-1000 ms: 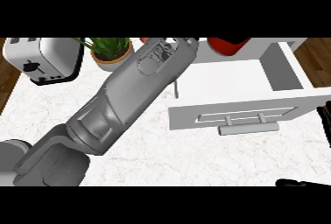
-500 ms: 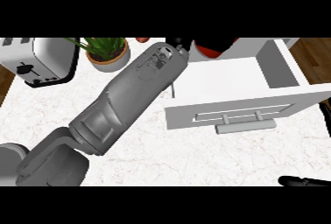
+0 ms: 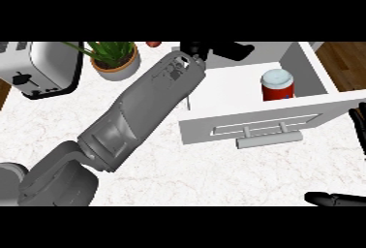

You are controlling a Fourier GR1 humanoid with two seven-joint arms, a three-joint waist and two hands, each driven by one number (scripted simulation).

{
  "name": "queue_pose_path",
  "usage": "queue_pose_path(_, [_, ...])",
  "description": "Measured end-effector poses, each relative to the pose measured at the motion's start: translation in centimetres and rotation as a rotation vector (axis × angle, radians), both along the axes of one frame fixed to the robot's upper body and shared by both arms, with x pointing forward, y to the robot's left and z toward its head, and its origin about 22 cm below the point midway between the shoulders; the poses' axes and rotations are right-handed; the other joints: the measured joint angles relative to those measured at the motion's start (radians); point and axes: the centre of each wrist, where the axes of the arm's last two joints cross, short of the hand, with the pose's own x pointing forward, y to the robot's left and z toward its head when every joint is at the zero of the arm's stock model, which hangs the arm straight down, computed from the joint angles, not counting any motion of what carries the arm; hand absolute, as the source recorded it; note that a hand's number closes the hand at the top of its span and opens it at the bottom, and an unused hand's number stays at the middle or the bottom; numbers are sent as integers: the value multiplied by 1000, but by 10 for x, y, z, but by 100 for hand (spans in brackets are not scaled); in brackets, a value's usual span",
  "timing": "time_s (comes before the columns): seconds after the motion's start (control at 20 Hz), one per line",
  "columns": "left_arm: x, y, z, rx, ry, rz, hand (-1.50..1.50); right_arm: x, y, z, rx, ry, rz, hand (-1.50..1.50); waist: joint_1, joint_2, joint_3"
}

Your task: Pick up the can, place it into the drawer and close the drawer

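Observation:
The can (image 3: pixel 277 85), red with a white lid, stands upright inside the open white drawer (image 3: pixel 227 92), near its right wall. My left forearm crosses the counter from the lower left. My left hand (image 3: pixel 213 49) sits at the drawer's back left corner with straight fingers, apart from the can and holding nothing. The drawer's front panel (image 3: pixel 266 127) carries a bar handle (image 3: pixel 268 141). My right hand (image 3: pixel 336 198) shows at the lower right edge, open, and its fingertips (image 3: pixel 358 127) also appear to the right of the front panel.
A silver toaster (image 3: pixel 39 68) stands at the back left of the white marble counter (image 3: pixel 186 174). A potted plant (image 3: pixel 114 60) stands beside it, with a small red object (image 3: pixel 154 43) behind. Wooden floor (image 3: pixel 350 63) lies beyond the counter's right edge.
The can now stands free in the drawer and my left hand has let go and drawn back to the left. The view has shifted, showing more of the drawer, and my right hand is still in view.

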Motion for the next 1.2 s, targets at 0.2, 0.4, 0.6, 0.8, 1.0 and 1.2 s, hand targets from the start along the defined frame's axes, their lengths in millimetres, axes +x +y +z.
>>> queue_pose_path(0.2, [0,1,-5,-4,3,33,-150,1,3,4,-5,-7,8,-150,-5,1,0])
queue_pose_path(0.4, [0,3,-10,-14,-2,54,-150,-3,1,3,0,-7,13,-150,-6,1,0])
queue_pose_path(0.6, [-2,3,-14,-31,-9,72,-150,-6,3,6,-30,-26,10,-150,-6,0,-1])
queue_pose_path(0.8, [-1,3,-11,-62,-3,81,-150,-11,4,20,-130,-72,-7,-150,-7,1,-1])
queue_pose_path(1.0, [-2,0,-5,-97,3,79,-150,-12,5,27,-251,-118,-12,-150,-2,0,-1])
queue_pose_path(1.2, [-3,-2,-1,-143,-3,68,-150,-7,11,33,-361,-159,-7,-150,14,0,-2])
